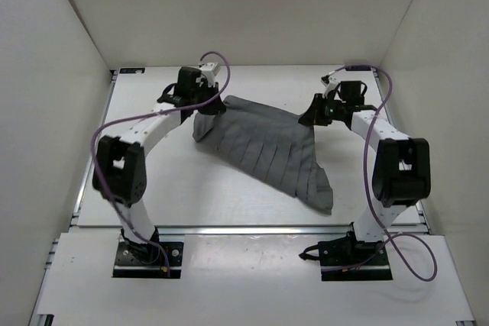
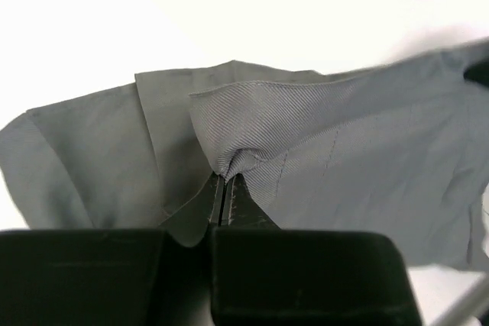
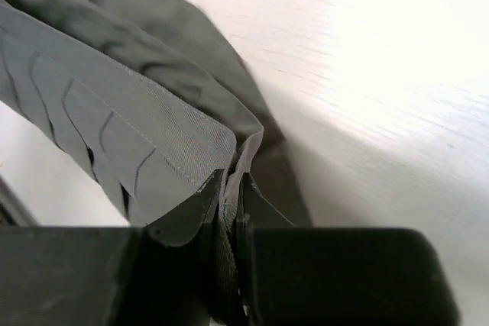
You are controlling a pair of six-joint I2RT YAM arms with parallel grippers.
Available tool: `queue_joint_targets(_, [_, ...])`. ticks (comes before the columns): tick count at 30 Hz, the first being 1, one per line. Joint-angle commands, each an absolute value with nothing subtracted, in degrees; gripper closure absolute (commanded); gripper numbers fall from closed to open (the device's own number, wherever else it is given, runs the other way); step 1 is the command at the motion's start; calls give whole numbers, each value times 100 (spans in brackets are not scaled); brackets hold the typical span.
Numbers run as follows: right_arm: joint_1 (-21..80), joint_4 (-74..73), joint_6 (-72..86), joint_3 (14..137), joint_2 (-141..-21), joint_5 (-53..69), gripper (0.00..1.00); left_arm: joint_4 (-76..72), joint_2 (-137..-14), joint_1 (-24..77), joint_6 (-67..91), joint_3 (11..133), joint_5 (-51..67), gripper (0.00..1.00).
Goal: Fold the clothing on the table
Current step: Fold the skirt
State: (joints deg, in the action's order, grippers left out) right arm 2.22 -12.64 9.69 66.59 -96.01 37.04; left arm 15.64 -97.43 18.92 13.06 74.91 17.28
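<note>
The clothing (image 1: 263,146), a dark grey pleated skirt, hangs stretched between my two arms over the white table (image 1: 191,196); its lower corner trails to the table at the front right. My left gripper (image 1: 208,107) is shut on the skirt's left edge, and the left wrist view shows the fabric (image 2: 306,143) bunched at the closed fingertips of that gripper (image 2: 226,177). My right gripper (image 1: 312,117) is shut on the right edge; a thick fold of cloth (image 3: 153,127) runs between the pads of that gripper (image 3: 231,181).
White walls (image 1: 53,59) enclose the table on three sides. A metal rail (image 1: 252,230) runs along the near edge, with both arm bases (image 1: 145,257) bolted on its near side. Purple cables (image 1: 416,257) loop beside the right arm.
</note>
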Motion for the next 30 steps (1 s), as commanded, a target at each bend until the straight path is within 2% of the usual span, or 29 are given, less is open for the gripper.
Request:
queue_joint_targets(1, [-156, -1152, 1211, 6628, -9896, 3418, 100, 2100, -10431, 1968, 923, 8401, 1388, 100])
queue_joint_targets(6, [-290, -1018, 1231, 6854, -9939, 3209, 100, 2145, -11310, 1934, 1028, 9551, 1529, 100])
queue_joint_targets(14, [-642, -1960, 994, 10832, -11012, 2743, 100, 1934, -11725, 1504, 1494, 11222, 1582, 100])
queue_joint_targets(17, [-572, -1925, 853, 11398, -10908, 2646, 100, 2074, -11496, 1398, 1301, 11504, 1503, 100])
queue_joint_targets(19, [-571, -1794, 782, 11260, -10715, 2567, 100, 2223, -11208, 1397, 1082, 11540, 1511, 100])
queue_joint_targets(22, [-536, -1434, 764, 10128, -10224, 2619, 100, 2294, -10839, 1467, 818, 11120, 1494, 100])
queue_joint_targets(25, [-484, -1239, 783, 8267, -9531, 2759, 100, 2521, -10487, 1757, 362, 10112, 1293, 100])
queue_joint_targets(30, [-54, -1432, 870, 6403, -8476, 2821, 100, 2794, -9311, 2450, 184, 8083, 644, 100])
